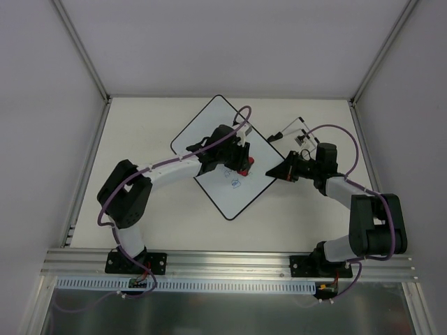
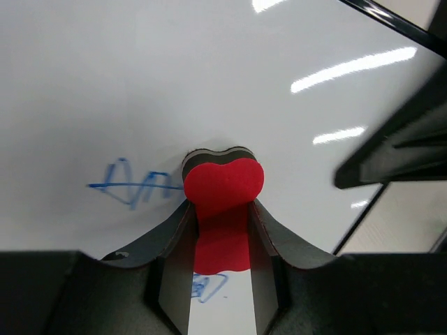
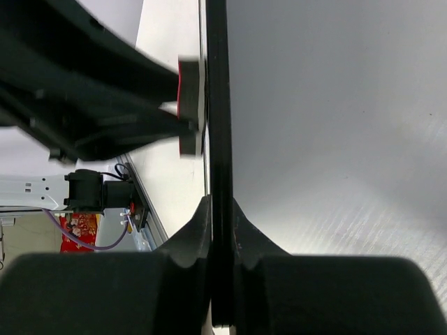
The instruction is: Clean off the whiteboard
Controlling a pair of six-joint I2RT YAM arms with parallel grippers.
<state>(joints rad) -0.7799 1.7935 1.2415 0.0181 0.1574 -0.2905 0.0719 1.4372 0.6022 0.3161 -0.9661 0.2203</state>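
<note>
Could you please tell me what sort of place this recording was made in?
Most likely a robotics lab test cell: a white table enclosed by plain white panels, an aluminium rail along its near edge, and two robot arms bolted there, working at a whiteboard.

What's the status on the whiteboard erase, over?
Left gripper, jaws shut on red eraser against whiteboard. Right gripper, jaws shut on the board's rim. Blue writing not yet wiped. Nothing seen blocking.
</note>
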